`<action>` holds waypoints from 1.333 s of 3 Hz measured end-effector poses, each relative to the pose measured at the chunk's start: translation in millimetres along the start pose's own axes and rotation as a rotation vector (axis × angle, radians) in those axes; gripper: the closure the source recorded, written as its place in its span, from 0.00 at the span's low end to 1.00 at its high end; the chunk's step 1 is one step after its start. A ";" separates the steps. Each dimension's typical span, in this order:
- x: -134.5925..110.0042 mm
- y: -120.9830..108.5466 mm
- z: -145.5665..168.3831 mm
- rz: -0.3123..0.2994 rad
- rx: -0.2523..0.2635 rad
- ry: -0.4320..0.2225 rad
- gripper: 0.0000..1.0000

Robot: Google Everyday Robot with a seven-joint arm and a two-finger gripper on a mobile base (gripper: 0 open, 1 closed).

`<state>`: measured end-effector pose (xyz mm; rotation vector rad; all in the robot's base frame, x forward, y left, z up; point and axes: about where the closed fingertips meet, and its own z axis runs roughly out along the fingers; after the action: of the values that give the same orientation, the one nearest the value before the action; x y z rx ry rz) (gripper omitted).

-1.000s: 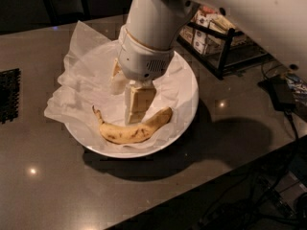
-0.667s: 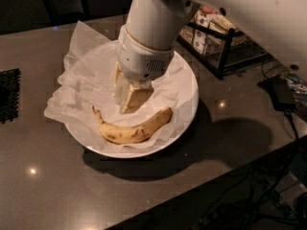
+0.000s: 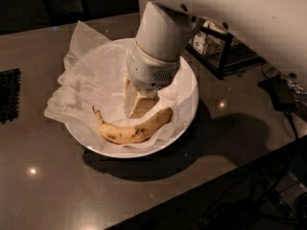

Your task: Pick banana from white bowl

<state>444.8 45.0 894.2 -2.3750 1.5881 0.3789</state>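
Banana (image 3: 134,129) lay on the tissue (image 3: 86,66) at the white bowl's (image 3: 192,104) front; your gripper (image 3: 138,109) hung just behind it, presumably lining up a grasp; whether spread or pressed together, you couldn't tell.

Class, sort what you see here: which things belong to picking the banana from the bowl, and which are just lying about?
In the job: banana; bowl; tool, down in the bowl just behind the banana.
Lying about: tissue lining the bowl; wire rack; black mat at the left edge.
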 end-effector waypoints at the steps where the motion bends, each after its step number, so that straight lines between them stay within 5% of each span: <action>1: 10.8 4.0 3.3 0.036 -0.022 0.002 0.64; 2: 20.0 4.1 5.9 0.066 -0.034 0.005 0.62; 4: 21.0 -4.8 9.1 0.067 -0.038 0.013 0.24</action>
<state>456.3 32.0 878.6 -2.3611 1.6849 0.4114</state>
